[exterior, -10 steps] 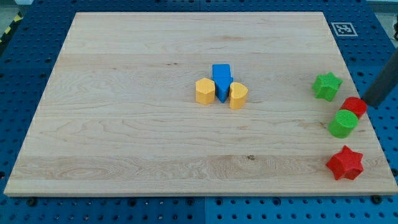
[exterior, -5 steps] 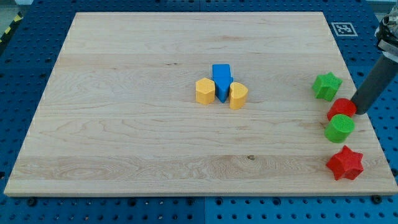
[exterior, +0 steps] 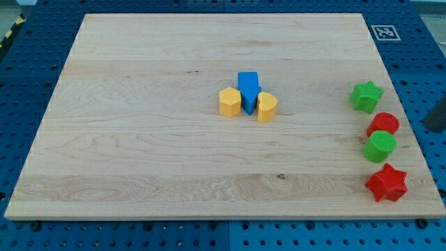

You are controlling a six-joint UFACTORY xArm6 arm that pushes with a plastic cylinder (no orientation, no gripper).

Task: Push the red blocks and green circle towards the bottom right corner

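A red circle (exterior: 382,124) lies near the board's right edge, with a green circle (exterior: 380,146) touching it just below. A red star (exterior: 387,183) sits further down, near the bottom right corner. Only the lower part of my dark rod shows at the view's right edge. My tip (exterior: 431,128) is off the board, to the right of the red circle and apart from it, touching no block.
A green star (exterior: 366,96) sits above the red circle. Mid-board is a cluster: a blue cube (exterior: 248,81), a second blue block (exterior: 250,100), a yellow hexagon (exterior: 230,102) and a yellow heart (exterior: 266,107). A marker tag (exterior: 384,32) is at the top right.
My tip nudged the red circle and green circle slightly left, then pulled away to the right, off the board. The red star and green star stayed put.
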